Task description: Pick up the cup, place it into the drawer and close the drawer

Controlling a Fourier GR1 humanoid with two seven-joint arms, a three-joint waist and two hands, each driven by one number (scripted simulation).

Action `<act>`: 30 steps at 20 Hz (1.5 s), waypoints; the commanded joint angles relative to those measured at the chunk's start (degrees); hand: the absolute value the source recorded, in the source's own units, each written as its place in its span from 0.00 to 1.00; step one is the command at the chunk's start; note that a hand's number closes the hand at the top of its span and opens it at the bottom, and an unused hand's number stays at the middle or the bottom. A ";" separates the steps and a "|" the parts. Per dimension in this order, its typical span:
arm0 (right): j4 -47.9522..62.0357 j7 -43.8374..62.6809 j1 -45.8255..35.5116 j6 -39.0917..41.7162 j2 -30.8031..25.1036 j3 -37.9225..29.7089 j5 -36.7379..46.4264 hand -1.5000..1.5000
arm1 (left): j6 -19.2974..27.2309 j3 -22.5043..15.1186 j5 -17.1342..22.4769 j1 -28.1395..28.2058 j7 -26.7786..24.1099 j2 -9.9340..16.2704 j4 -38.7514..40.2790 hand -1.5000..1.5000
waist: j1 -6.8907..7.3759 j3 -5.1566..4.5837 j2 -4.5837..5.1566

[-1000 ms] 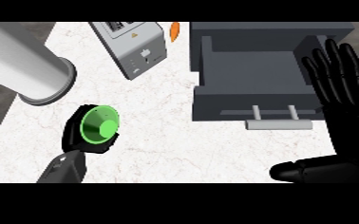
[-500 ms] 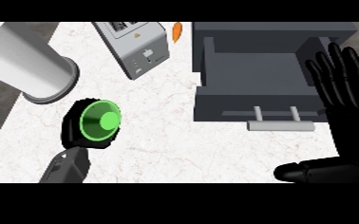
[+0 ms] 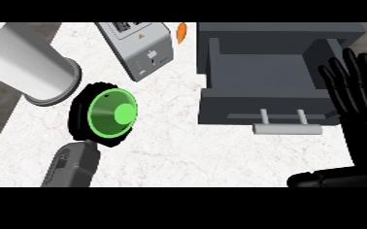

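Note:
A green cup shows mouth-up at the left of the white counter, with my left hand curled round it; black fingers ring its rim and the grey forearm comes in below it. The dark grey drawer stands open at the right, its pale bar handle facing the front. My right hand is open with fingers up at the drawer's right edge, its thumb along the lower right. The cup is well left of the drawer.
A large grey cylinder lies at the far left. A grey toaster-like box stands at the back centre, with an orange object beside it. White counter runs between the cup and the drawer.
My left hand has carried the cup up and slightly to the right, and the cup looks larger. The right hand has stayed by the drawer's right side.

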 commanded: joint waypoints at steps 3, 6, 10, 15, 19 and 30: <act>-0.67 1.06 -0.56 -1.25 0.50 0.67 1.24 0.00 | 7.08 -5.21 2.14 -0.21 15.20 -3.39 -18.88 1.00 | -0.09 -0.02 0.01; 2.13 -1.94 -0.95 -2.11 2.52 3.21 4.63 0.00 | 10.19 -3.35 2.44 -8.80 18.09 -3.19 -14.67 1.00 | -0.62 -0.06 0.29; 2.34 1.82 -5.17 -1.10 -0.89 -0.99 0.12 0.00 | 15.53 -7.39 1.47 -11.06 25.12 -3.48 -20.43 1.00 | -0.46 -0.05 0.24; 3.26 -3.00 -0.50 0.25 0.64 0.55 2.03 0.00 | 21.47 -8.34 -0.54 -21.75 27.18 -3.49 -15.62 1.00 | -0.94 -0.04 0.36; -0.97 2.15 -2.27 -0.29 -0.46 0.63 0.36 0.00 | 26.48 -9.92 -2.27 -28.59 30.06 -3.50 -12.71 1.00 | -1.17 -0.06 0.30; 1.82 -3.16 -0.34 0.84 0.08 -0.43 0.81 0.00 | 27.22 -8.66 -1.86 -42.68 29.45 -2.92 5.05 1.00 | -1.33 -0.05 0.43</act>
